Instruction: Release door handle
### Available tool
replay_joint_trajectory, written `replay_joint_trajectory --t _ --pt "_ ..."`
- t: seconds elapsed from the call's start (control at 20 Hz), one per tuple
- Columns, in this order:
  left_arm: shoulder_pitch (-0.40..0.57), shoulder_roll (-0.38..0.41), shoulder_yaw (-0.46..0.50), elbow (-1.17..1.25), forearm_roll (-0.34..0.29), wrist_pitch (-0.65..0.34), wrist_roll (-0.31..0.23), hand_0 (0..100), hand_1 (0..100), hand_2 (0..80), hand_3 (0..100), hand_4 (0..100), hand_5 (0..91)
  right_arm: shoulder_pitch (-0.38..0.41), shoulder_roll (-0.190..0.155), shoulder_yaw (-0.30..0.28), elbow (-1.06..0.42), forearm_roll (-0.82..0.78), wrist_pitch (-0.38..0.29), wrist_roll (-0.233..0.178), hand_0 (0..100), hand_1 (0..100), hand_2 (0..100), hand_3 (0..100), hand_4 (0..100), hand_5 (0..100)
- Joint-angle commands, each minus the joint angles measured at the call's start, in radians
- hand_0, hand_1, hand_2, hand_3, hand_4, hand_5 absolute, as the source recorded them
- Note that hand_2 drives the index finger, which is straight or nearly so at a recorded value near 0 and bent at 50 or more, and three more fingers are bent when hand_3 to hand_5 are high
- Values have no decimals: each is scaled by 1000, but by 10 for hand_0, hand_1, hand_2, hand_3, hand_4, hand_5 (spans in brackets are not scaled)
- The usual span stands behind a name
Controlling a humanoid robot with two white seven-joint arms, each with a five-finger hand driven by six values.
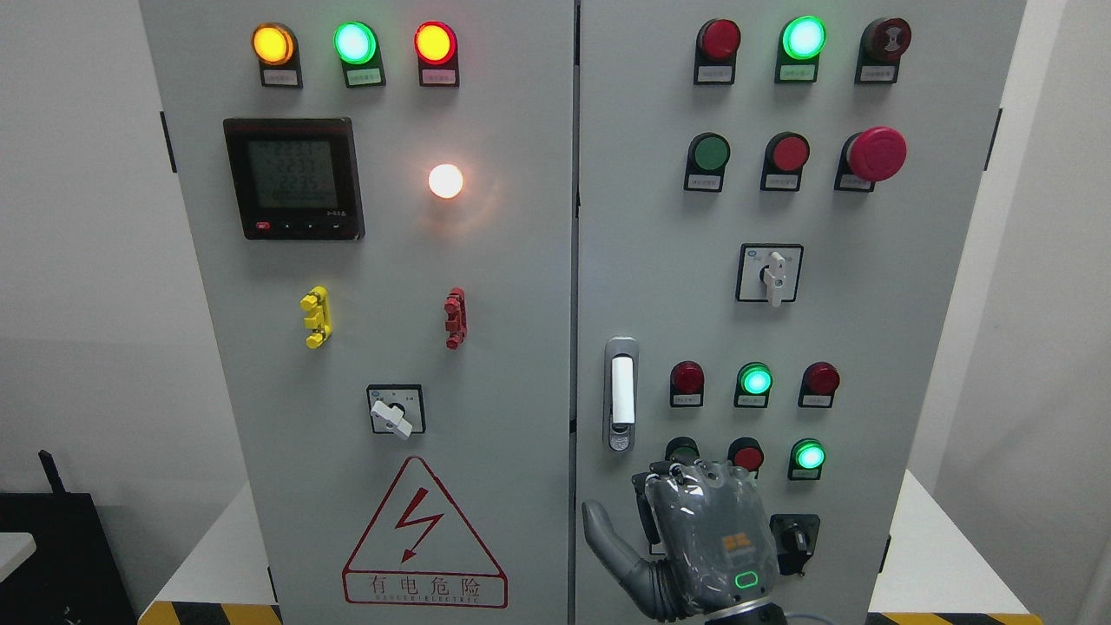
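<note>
Right hand [699,542], fingers curled with thumb out and grasping nothing, hovers at lower centre just below the door handle [621,406], apart from it, hiding two buttons; wrist cut off.

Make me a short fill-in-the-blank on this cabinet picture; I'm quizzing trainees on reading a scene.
1. The door handle sits on the ____ door of the cabinet.
2. The hand is ____ the door handle, not touching it.
3. The big mushroom button is coloured ____.
4. The warning triangle is on the ____ door.

Missing words: right; below; red; left
</note>
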Motion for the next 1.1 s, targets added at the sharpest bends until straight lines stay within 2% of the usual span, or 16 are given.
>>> replay_joint_trajectory --t 0.0,0.15,0.25,0.65,0.85,0.95,1.05 --pt "0 0 -25 0 0 -6 1 120 389 0 0 0 0 -20 -39 -17 -9 66 4 12 388 0 1000 1000 892 911" --pt "0 0 -25 0 0 -6 1 120 389 0 0 0 0 -28 -32 -18 -9 69 7 16 386 0 1000 1000 893 912" --pt "0 0 -25 0 0 -4 1 120 389 0 0 0 0 -35 -32 -17 -9 72 27 42 384 0 1000 1000 893 913" --pt "0 0 -25 0 0 -4 1 120 389 0 0 0 0 -55 -34 -17 -5 84 78 70 382 0 1000 1000 896 914" --pt "0 0 -25 0 0 -6 1 120 389 0 0 0 0 -57 -40 -18 -2 84 81 75 383 0 1000 1000 897 914" --pt "0 0 -25 0 0 -6 1 120 389 0 0 0 0 -58 -40 -20 -2 84 90 96 383 0 1000 1000 897 914" --pt "0 0 -25 0 0 -4 1 120 389 0 0 0 0 -66 -40 -20 -2 84 95 99 383 0 1000 1000 896 914"
